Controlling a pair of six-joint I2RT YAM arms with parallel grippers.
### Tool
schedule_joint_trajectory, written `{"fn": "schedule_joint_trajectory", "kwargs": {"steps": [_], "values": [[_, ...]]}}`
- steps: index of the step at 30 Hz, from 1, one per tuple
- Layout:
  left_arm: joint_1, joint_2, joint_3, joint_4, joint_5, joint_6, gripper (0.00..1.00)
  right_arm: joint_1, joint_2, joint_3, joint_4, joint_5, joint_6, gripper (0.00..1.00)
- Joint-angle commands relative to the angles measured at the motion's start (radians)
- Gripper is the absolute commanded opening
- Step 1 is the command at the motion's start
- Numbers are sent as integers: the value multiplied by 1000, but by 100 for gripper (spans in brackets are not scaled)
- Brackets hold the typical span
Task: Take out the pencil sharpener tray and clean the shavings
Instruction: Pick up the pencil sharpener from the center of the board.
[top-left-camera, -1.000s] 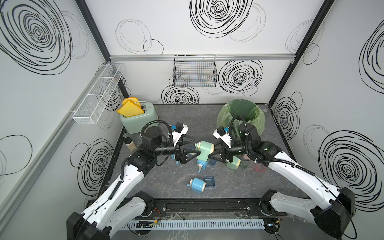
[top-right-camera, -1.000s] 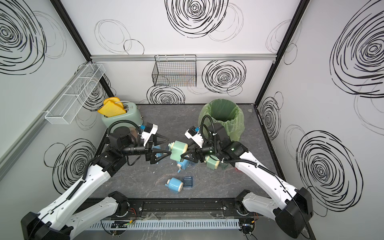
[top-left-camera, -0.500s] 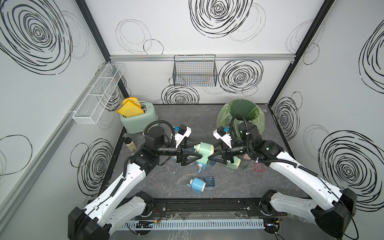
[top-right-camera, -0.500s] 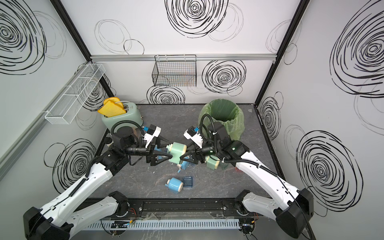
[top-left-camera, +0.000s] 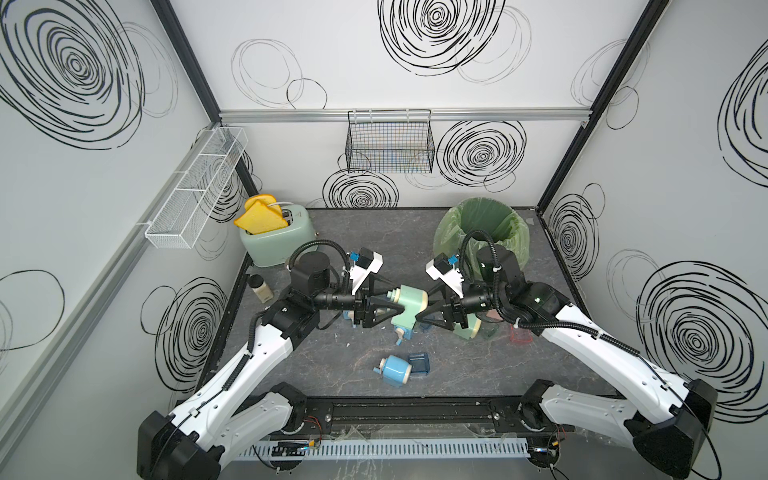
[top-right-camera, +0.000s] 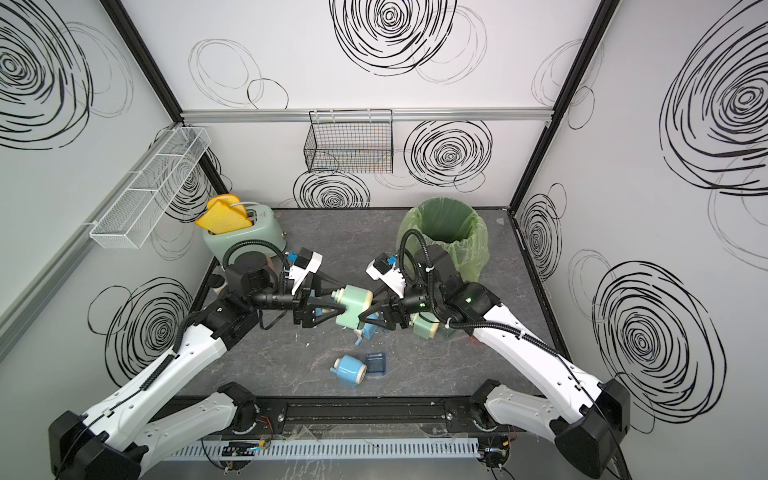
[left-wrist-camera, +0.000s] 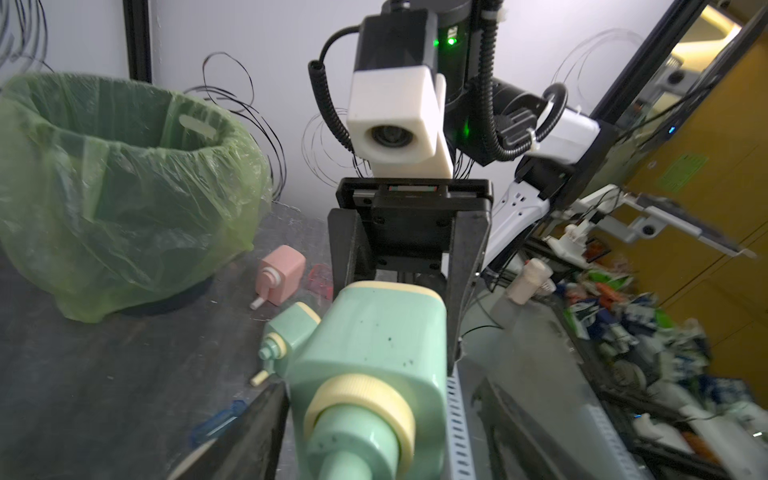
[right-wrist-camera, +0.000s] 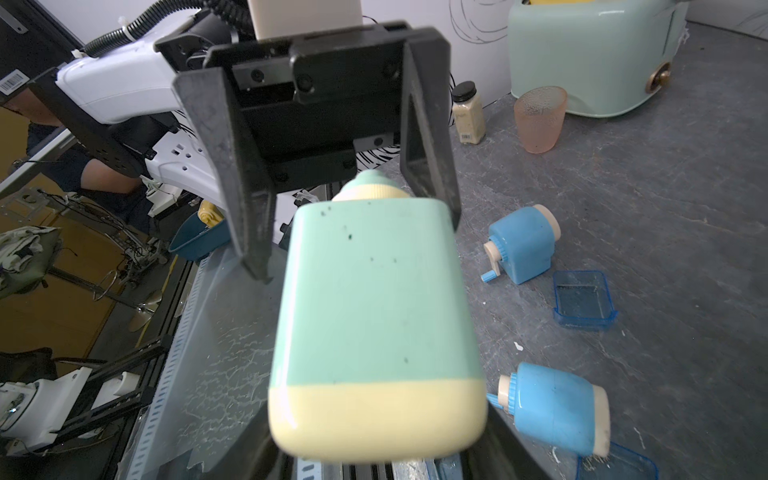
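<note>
A mint-green pencil sharpener (top-left-camera: 409, 305) with a cream base hangs above the middle of the table. My right gripper (top-left-camera: 424, 305) is shut on its cream base end (right-wrist-camera: 374, 419). From the opposite side my left gripper (top-left-camera: 397, 301) stands open around its front end, where the cream ring (left-wrist-camera: 361, 411) sits. In the left wrist view one finger (left-wrist-camera: 262, 432) lies close along the body, while a gap shows at the other. The crank (left-wrist-camera: 270, 353) sticks out sideways. I cannot make out this sharpener's tray in any view.
A green-lined bin (top-left-camera: 482, 232) stands at the back right, a toaster (top-left-camera: 278, 239) at the back left. Blue sharpeners (right-wrist-camera: 521, 245) (right-wrist-camera: 557, 407) and a blue tray (right-wrist-camera: 584, 299) lie below. A pink sharpener (left-wrist-camera: 280, 274), another green sharpener (top-left-camera: 467, 330), a jar (top-left-camera: 259, 286) and a cup (right-wrist-camera: 540, 118) stand around.
My left gripper has barely moved, and its fingers still straddle the sharpener's front end. The right gripper has kept hold of the sharpener in nearly the same place.
</note>
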Motion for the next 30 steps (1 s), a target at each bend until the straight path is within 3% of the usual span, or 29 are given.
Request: {"fn": "schedule_joint_trajectory", "kwargs": {"steps": [1, 7, 13, 16, 21, 26, 30], "values": [[-15, 7, 0, -10, -4, 21, 99, 25, -37, 51, 71, -13, -23, 30], [-1, -1, 0, -3, -8, 13, 98, 30, -45, 53, 58, 7, -26, 30], [2, -3, -4, 38, 36, -18, 72, 31, -37, 47, 48, 18, -40, 30], [15, -12, -12, 78, 57, -48, 72, 30, -36, 35, 47, 28, -51, 30], [32, -24, -45, 178, 107, -121, 52, 26, -34, 26, 54, 22, -55, 33], [27, -23, -51, 223, 146, -147, 33, 13, -41, 12, 83, -5, -53, 42], [27, -25, -55, 252, 156, -166, 23, -16, -62, -44, 168, -66, -20, 63]]}}
